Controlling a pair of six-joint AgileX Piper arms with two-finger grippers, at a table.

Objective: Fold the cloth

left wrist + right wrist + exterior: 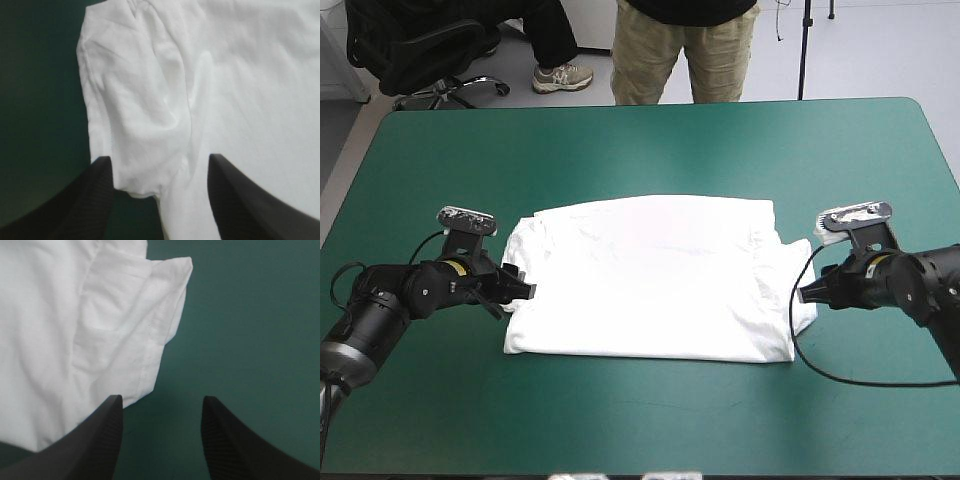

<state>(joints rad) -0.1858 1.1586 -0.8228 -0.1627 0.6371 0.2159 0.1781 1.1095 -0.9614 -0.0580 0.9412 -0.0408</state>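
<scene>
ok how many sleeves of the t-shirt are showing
2. One sleeve lies at the T-shirt's left end, just ahead of the left end effector; the other sleeve at its right end, by the right end effector.

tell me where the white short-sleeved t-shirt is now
In the high view the white short-sleeved T-shirt lies flat mid-table on the teal-green cover, between the left gripper and the right gripper, each at a sleeve.

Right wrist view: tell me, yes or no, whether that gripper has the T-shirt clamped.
No: the right gripper stands open beside the T-shirt, teal-green cover between its fingers.
</scene>
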